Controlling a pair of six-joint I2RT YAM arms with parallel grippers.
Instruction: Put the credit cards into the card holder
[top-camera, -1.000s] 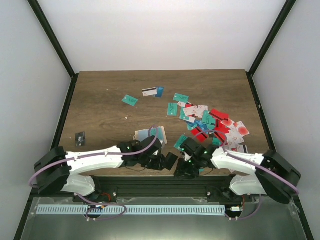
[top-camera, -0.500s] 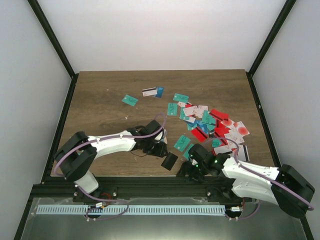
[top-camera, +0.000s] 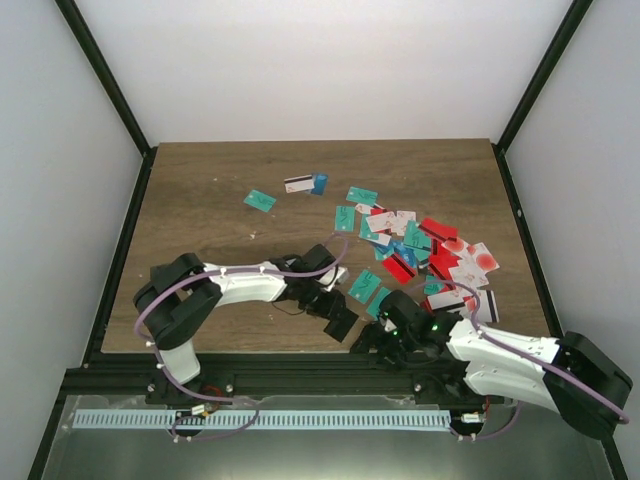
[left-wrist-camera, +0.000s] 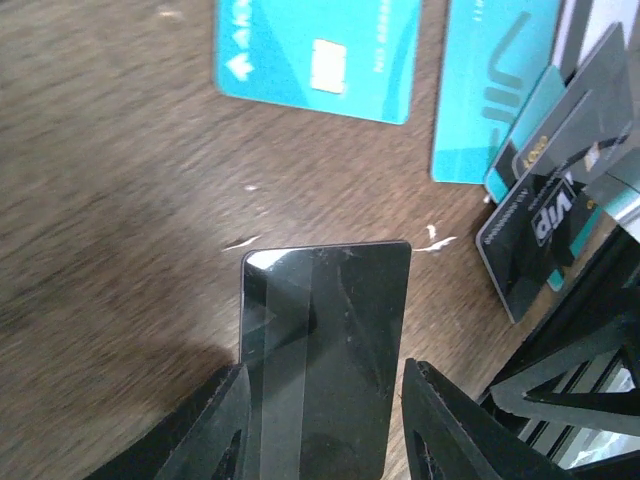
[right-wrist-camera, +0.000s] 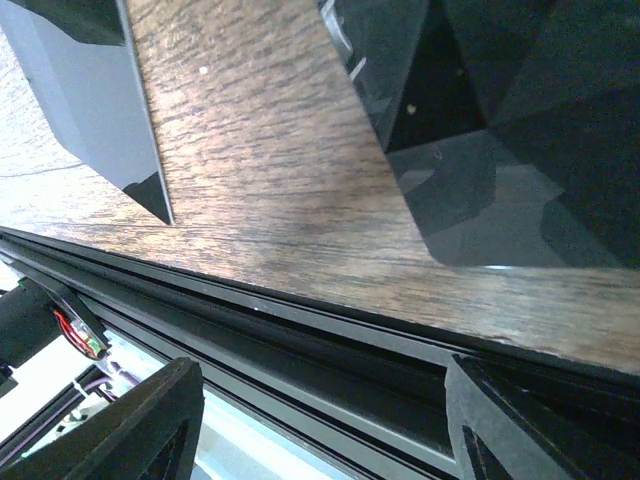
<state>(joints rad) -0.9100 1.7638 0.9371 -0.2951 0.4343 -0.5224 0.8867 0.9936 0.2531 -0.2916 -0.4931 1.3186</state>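
A black credit card (left-wrist-camera: 325, 310) lies on the wood between my left gripper's (left-wrist-camera: 325, 372) jaws. The jaws are open, and a sliver of wood shows beside the right finger (left-wrist-camera: 440, 420). From above, this card (top-camera: 341, 322) sits near the table's front edge, with the left gripper (top-camera: 331, 306) over its far end. My right gripper (top-camera: 368, 343) hangs wide open over the front edge, and its wrist view shows the gripper (right-wrist-camera: 330, 430) empty. Many credit cards (top-camera: 432, 255) in teal, red and white lie scattered at the right. The card holder is hidden.
Single cards lie farther back: a teal one (top-camera: 259, 200), a white striped one (top-camera: 298, 184) and a blue one (top-camera: 320, 184). Two teal cards (left-wrist-camera: 318, 55) and a black VIP card (left-wrist-camera: 545, 225) lie just beyond the left gripper. The black frame rail (right-wrist-camera: 300, 340) runs under the right gripper.
The left arm has folded in, its elbow moving right, and its jaws have widened around the black card. The right gripper has opened wide and drawn back toward the front edge.
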